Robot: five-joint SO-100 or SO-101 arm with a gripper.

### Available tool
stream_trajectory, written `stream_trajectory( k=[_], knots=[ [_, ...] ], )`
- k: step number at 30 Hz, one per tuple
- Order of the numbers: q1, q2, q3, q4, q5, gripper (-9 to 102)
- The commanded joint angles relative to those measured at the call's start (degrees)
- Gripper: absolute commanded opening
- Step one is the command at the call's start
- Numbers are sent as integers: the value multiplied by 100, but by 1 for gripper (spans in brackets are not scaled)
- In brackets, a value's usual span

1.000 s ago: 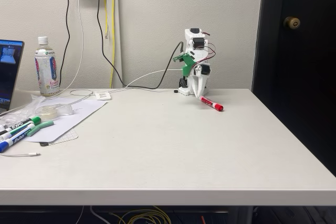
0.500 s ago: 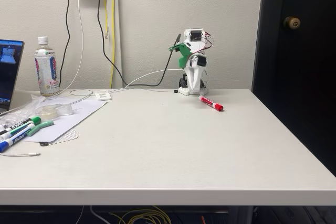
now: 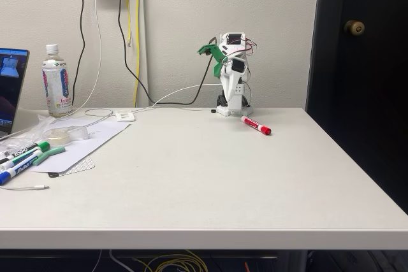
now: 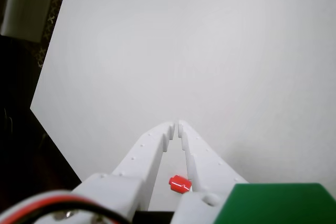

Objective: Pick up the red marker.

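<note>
The red marker [image 3: 256, 125] lay flat on the white table [image 3: 204, 176], just in front of my base and a little to its right in the fixed view. Its cap end pointed toward the front right of the table. Nothing touched it. In my wrist view a small red bit of the marker [image 4: 180, 184] showed low down, in the gap behind my two fingers.

My gripper [image 4: 176, 125] was empty. My two white fingers [image 4: 152, 148] lay almost together, with only a thin slit between the tips. In the fixed view my arm [image 3: 231, 74] stood folded up tall above the marker, close to the wall.

Far from the marker, at the left edge of the table, lay some green and blue markers [image 3: 25, 156] on a sheet of paper [image 3: 89, 141]. Behind them stood a bottle [image 3: 56, 84] and the edge of a laptop [image 3: 11, 87]. Cables [image 3: 121, 36] hung down the wall behind the table. To the right of the marker, past the table, there was a dark door with a knob [image 3: 354, 27].
</note>
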Motion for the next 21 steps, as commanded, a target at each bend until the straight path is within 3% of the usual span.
stream_trajectory(
  k=[1, 8, 13, 21],
  knots=[
    [-70, 62, -290, 202, -589, 0],
    [-325, -26, -404, 844, -2162, 0],
    [-255, -334, -826, 1784, -4017, 0],
    [-220, -844, -1028, 2408, -5432, 0]
  ],
)
